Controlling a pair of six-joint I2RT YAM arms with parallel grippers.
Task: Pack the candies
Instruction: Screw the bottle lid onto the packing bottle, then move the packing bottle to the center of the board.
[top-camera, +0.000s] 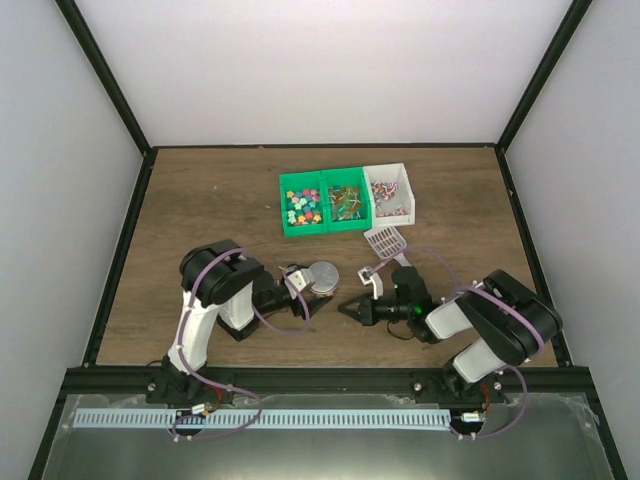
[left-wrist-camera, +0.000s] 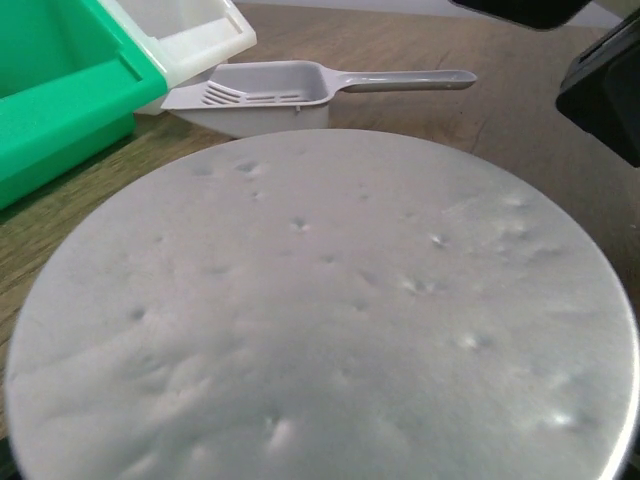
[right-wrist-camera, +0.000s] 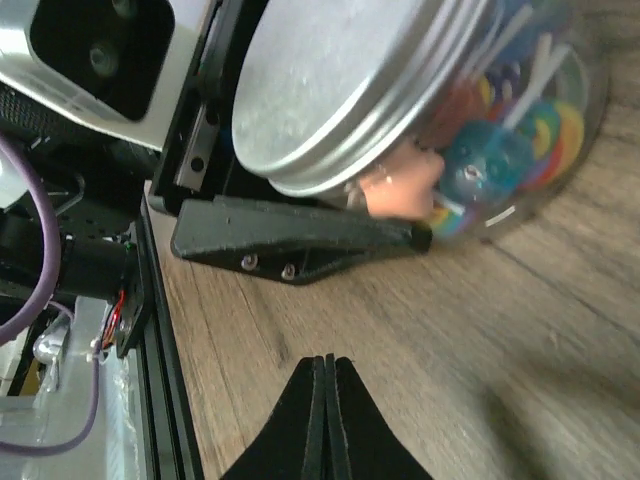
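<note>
While the left gripper (top-camera: 315, 287) stands spread wide around the jar (right-wrist-camera: 540, 130), with one finger (right-wrist-camera: 300, 240) pressed along its clear wall, the right gripper (right-wrist-camera: 326, 365) sits fully closed and empty just beside it. Candies (top-camera: 303, 207) lie in the green bin (top-camera: 300, 232) at the far side; more show inside the jar. The metal lid (left-wrist-camera: 320, 320) is on, so nothing can enter yet. If the lid is turned against a light hold, the jar may spin or tip. A careless reach may also knock the grey scoop (top-camera: 383, 240), which lies just beside the white bin (top-camera: 408, 190)
</note>
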